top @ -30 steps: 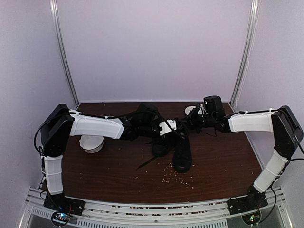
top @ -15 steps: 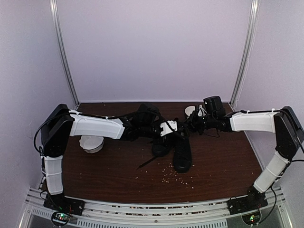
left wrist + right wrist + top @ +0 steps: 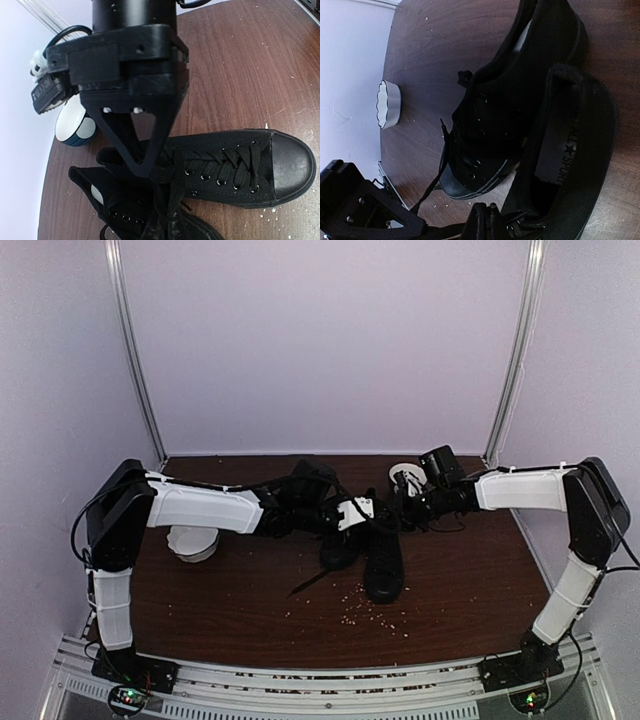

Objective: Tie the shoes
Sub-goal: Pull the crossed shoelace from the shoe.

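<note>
Two black shoes lie side by side mid-table, one (image 3: 384, 562) to the right and one (image 3: 338, 545) to the left, toes toward the near edge. My left gripper (image 3: 374, 512) and right gripper (image 3: 400, 506) meet over the right shoe's ankle opening. In the left wrist view the left gripper (image 3: 145, 170) is shut to a point on a bunched lace loop (image 3: 167, 176) at the top eyelets of the shoe (image 3: 240, 167). In the right wrist view the right gripper (image 3: 418, 226) is shut on a taut lace (image 3: 450, 231) that runs to a bunched loop (image 3: 489, 220).
One white bowl (image 3: 193, 540) sits under the left forearm and another (image 3: 405, 476) at the back near the right wrist. Pale crumbs (image 3: 375, 612) are scattered in front of the shoes. A loose lace end (image 3: 308, 582) trails from the left shoe across the brown table (image 3: 220, 610).
The right arm has come down a little, and its wrist has turned. The left arm and the shoes have hardly moved.
</note>
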Available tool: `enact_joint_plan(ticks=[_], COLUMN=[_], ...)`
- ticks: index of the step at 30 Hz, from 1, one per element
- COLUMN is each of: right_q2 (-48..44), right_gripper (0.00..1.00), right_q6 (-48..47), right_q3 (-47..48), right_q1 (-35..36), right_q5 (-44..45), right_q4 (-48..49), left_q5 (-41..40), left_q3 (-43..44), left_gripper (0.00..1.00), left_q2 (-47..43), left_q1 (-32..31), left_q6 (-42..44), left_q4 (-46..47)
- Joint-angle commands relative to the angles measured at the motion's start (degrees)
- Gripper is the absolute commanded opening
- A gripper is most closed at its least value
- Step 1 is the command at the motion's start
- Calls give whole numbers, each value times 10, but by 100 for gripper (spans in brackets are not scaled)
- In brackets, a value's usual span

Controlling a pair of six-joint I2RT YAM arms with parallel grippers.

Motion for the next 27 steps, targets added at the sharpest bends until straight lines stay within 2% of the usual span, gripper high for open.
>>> enact_joint_plan(ticks=[1, 11, 16, 27], right_q2=[8, 19, 31, 55], right_gripper=[0, 0, 0, 0], right_q6=[-66, -133, -170, -224], right_q3=[23, 59, 77, 102], right_q1=[-6, -6, -5, 13], right_q5=[-11, -29, -2, 1], right_q4=[-50, -102, -160, -209], left_q5=[12, 31, 20, 29], left_q3=[11, 19, 19, 26], left_gripper=[0, 0, 0, 0], left_q2=[-17, -26, -30, -27], left_q1=[-5, -5, -5, -5], left_q6=[-9, -9, -13, -15], left_q4=[10, -3, 7, 11])
